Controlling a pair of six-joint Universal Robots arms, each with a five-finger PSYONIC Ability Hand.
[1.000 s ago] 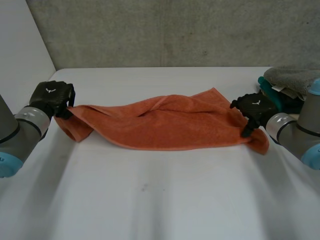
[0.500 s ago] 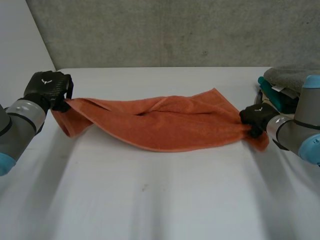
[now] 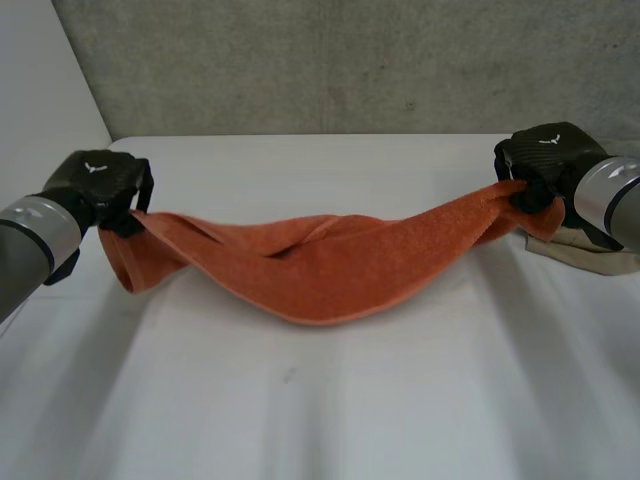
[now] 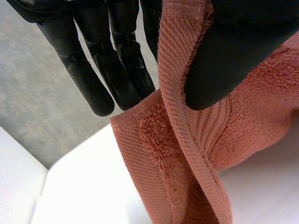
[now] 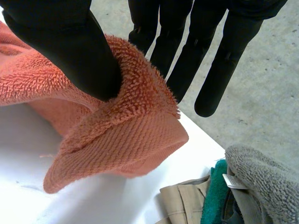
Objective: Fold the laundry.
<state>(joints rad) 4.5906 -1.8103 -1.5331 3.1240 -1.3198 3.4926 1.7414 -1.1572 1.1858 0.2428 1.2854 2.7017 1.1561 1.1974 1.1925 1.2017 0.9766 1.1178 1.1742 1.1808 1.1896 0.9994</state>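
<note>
Hanging between both hands, the orange terry towel [image 3: 330,265] sags in a twisted band over the white table [image 3: 350,400]. The left hand [image 3: 95,185] pinches one end between thumb and straight fingers. The right hand [image 3: 548,165] pinches the opposite end likewise, near a heap of grey, teal and beige laundry [image 5: 261,177].

Orange towel [image 3: 320,265], white table [image 3: 300,420], mottled grey wall [image 3: 350,70].

towel [image 3: 330,265]: orange terry cloth, looped, ribbed hem | fingers [image 4: 93,70]: matt black plastic | table [image 3: 300,420]: smooth white
</note>
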